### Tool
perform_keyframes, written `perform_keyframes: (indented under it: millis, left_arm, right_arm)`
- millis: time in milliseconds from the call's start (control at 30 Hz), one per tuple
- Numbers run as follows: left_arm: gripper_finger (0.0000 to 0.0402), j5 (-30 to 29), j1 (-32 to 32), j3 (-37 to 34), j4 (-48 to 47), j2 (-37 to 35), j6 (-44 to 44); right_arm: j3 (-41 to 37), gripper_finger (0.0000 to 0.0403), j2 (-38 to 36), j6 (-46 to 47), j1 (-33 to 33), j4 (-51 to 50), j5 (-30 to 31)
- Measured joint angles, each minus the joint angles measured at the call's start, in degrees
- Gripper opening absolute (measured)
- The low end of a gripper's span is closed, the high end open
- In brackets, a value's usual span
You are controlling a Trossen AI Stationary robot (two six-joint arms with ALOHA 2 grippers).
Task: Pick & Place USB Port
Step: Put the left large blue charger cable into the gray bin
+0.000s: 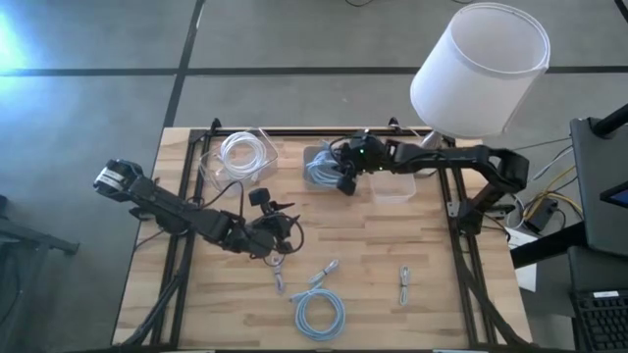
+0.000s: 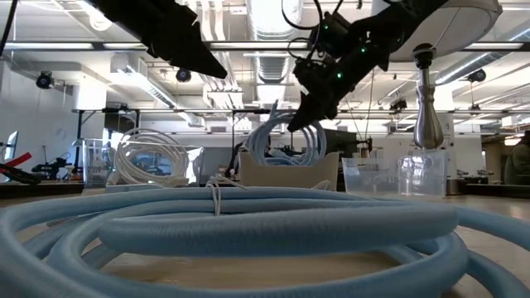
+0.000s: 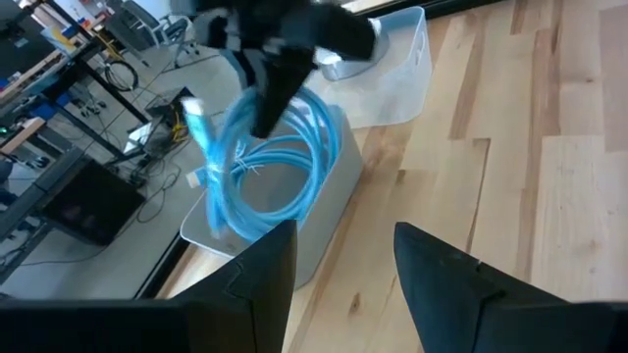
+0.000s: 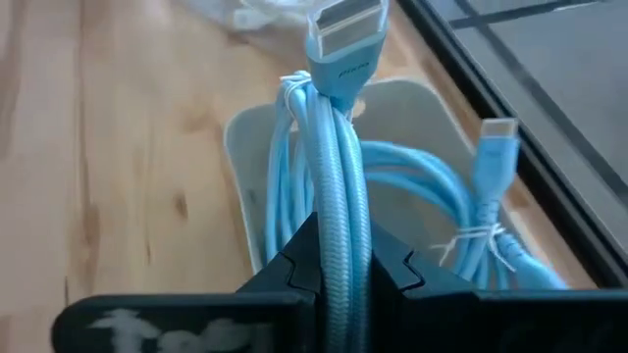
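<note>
The light blue cable [image 4: 334,186] is clamped in the closed jaws of the right gripper [image 4: 339,265], held just above an open gray tray [image 1: 316,157] at the far middle of the tabletop [image 1: 442,294]. Its flat blue plug [image 4: 345,39] carries faint raised lettering, too small to read. The cable's other end, tied with a white twist, hangs over the tray. To the left a clear bin [image 1: 211,167] holds a coiled white cable [image 1: 243,152]; to the right sits an empty clear bin [image 1: 397,186]. The left gripper [image 1: 277,233] hovers mid-tabletop, jaws apart and holding nothing. Nearer lie another blue coil [image 1: 319,312] and two short loose cables [image 1: 404,284].
</note>
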Motion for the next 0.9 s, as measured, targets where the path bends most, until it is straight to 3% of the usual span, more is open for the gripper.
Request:
perform_keyframes:
  millis: [333, 900]
  left_arm:
    - [0.0177, 0.0, 0.7, 0.0, 0.6, 0.0, -0.4]
    - [0.0177, 0.0, 1.7, 0.0, 0.4, 0.0, -0.5]
  right_arm:
    - [1.9, 0.0034, 3.6, -2.0, -1.0, 0.0, 0.0]
    - [2.3, 0.0130, 3.6, -3.8, -6.2, -0.4, 0.7]
